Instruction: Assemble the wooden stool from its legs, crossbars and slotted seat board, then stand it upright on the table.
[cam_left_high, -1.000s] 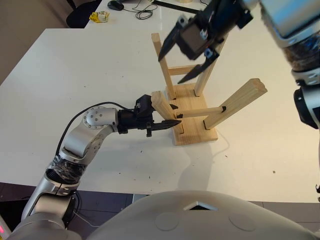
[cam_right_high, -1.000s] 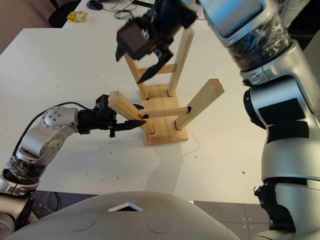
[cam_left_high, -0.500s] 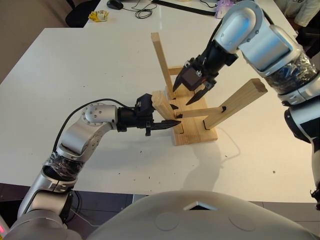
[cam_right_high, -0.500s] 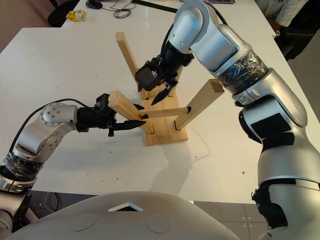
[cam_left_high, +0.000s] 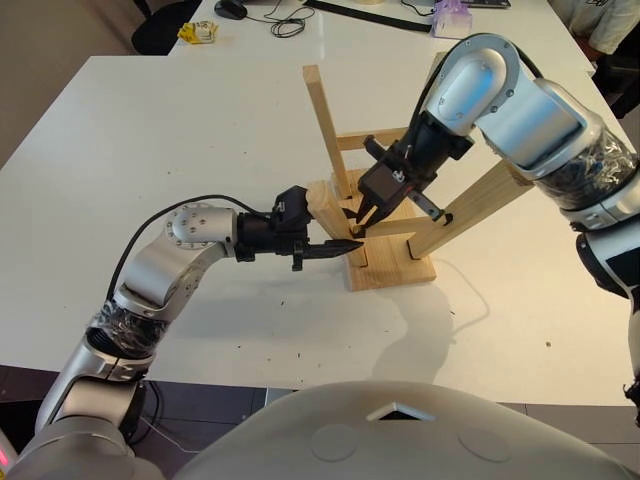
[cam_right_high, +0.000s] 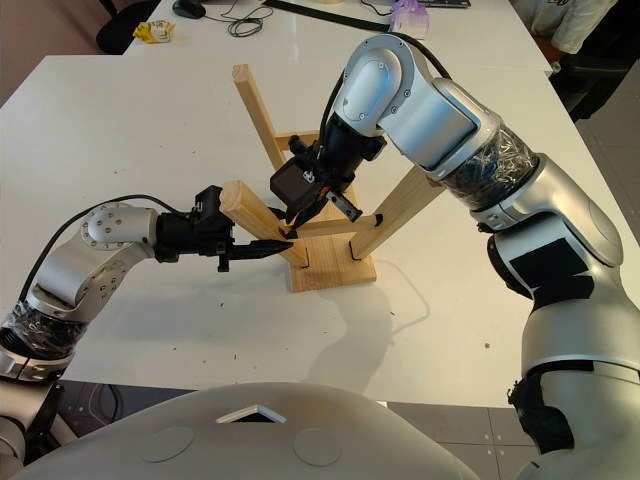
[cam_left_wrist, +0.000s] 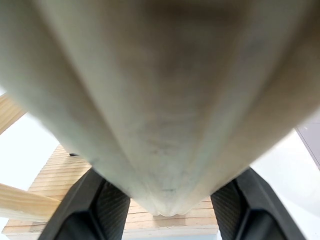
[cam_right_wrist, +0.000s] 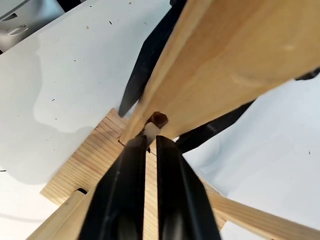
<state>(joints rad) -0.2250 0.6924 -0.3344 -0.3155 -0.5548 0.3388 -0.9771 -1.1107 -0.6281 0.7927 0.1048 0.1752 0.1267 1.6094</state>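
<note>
The stool stands upside down, its slotted seat board flat on the white table and its legs pointing up. My left gripper is shut on the near-left leg, and that leg sits between its fingers. My right gripper is shut, with its tips at the joint where the near crossbar meets that leg. The near-right leg leans outward. The far-left leg carries the far crossbar. My right arm hides the far-right leg.
At the table's far edge lie a yellow object, a computer mouse, cables and a small purple item. Bare table stretches to the left of and in front of the stool.
My right gripper has come down from above the far legs to the near crossbar joint, and its fingers have gone from open to shut. The left arm has kept still.
</note>
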